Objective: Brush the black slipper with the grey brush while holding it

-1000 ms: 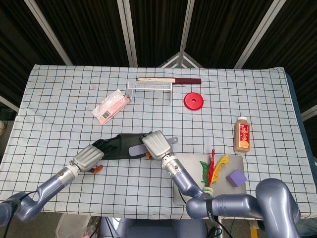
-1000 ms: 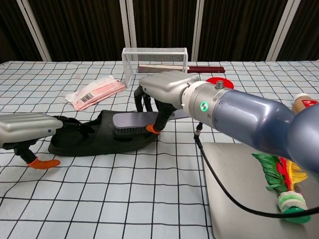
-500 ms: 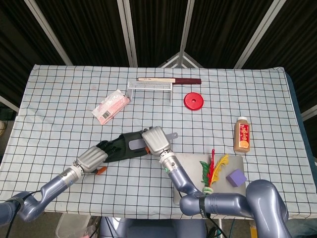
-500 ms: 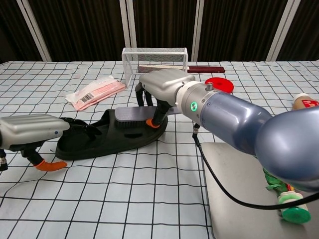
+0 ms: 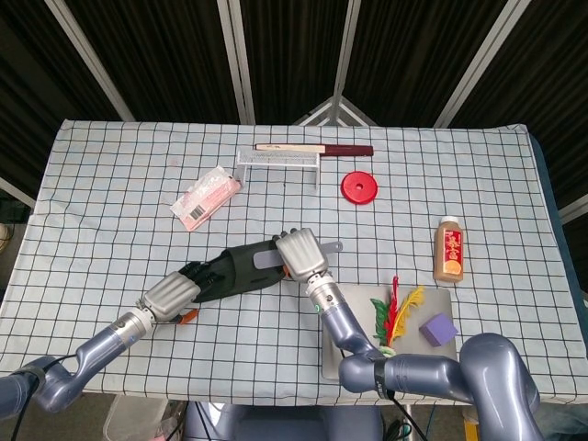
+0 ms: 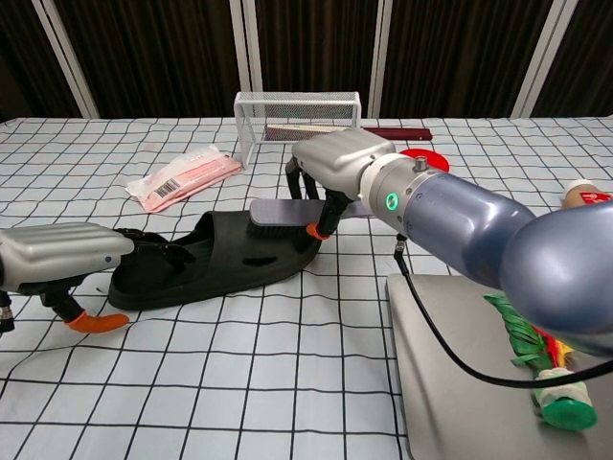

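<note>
The black slipper (image 5: 241,267) (image 6: 213,258) lies on the checked cloth left of centre, its right end raised a little. My left hand (image 5: 172,294) (image 6: 59,254) grips its left end, fingers over the insole. My right hand (image 5: 299,254) (image 6: 337,167) holds the grey brush (image 5: 268,263) (image 6: 279,212) over the slipper's right end. The brush's bristles touch the strap there, and its handle sticks out to the right behind my palm.
A pink packet (image 5: 205,197) (image 6: 182,176) and a white wire rack (image 5: 278,162) (image 6: 298,113) lie behind the slipper. A red lid (image 5: 359,187), a brown bottle (image 5: 448,249) and a grey tray (image 6: 460,364) holding feathers (image 5: 393,319) and a purple block (image 5: 438,328) sit to the right.
My right hand has drawn the brush rightward along the slipper, a short way at its right end. The slipper shifted slightly right and tilted. My left hand kept its grip.
</note>
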You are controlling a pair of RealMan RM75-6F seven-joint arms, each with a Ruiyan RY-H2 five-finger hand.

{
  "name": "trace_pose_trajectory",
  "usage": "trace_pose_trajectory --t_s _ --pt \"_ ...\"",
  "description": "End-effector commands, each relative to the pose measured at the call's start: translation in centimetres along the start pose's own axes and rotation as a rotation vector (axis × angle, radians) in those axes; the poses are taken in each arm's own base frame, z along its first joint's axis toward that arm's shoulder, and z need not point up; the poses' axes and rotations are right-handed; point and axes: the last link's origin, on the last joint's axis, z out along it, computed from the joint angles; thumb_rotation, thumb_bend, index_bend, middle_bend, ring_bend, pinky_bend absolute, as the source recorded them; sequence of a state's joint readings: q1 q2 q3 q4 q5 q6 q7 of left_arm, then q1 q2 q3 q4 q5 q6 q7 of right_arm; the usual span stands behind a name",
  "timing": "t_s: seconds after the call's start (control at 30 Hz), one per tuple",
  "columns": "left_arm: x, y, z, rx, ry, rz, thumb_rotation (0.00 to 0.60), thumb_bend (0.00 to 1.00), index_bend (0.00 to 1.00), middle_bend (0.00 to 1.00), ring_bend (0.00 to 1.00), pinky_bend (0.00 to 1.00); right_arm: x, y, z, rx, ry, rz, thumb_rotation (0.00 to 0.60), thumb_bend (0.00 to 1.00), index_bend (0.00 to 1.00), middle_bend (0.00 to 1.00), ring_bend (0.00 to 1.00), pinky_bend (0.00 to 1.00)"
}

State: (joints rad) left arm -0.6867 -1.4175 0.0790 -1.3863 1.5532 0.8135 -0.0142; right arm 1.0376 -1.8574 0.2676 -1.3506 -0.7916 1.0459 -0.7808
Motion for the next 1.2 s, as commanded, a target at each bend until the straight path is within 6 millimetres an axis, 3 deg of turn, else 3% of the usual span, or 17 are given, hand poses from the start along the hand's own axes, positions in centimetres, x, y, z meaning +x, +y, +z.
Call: trace_pose_trajectory --t_s 0.03,0.33,0.5,1.2 --pt "0.0 0.1 0.1 -0.001 0.0 0.004 0.6 0.55 0.02 0.12 0.0 0.0 0.1 -0.6 -0.3 0.02 0.0 0.006 0.6 0.72 0.69 0.6 0.47 0.58" --pt "0.1 0.5 0.4 0.0 0.002 0.008 0.6 0.55 0.02 0.12 0.0 0.0 0.1 -4.0 -2.4 0.118 -0.01 0.008 0.6 0.72 0.69 0.6 0.47 0.58" --pt "0.2 0.6 0.3 -0.003 0.008 0.011 0.6 0.55 0.02 0.12 0.0 0.0 -0.2 -5.0 -2.7 0.135 -0.015 0.0 0.6 0.72 0.69 0.6 0.47 0.58" --pt "0.2 0.5 0.4 0.008 -0.002 0.012 0.6 0.55 0.02 0.12 0.0 0.0 -0.7 -1.5 0.1 0.031 -0.03 -0.031 0.6 0.72 0.69 0.6 0.47 0.58"
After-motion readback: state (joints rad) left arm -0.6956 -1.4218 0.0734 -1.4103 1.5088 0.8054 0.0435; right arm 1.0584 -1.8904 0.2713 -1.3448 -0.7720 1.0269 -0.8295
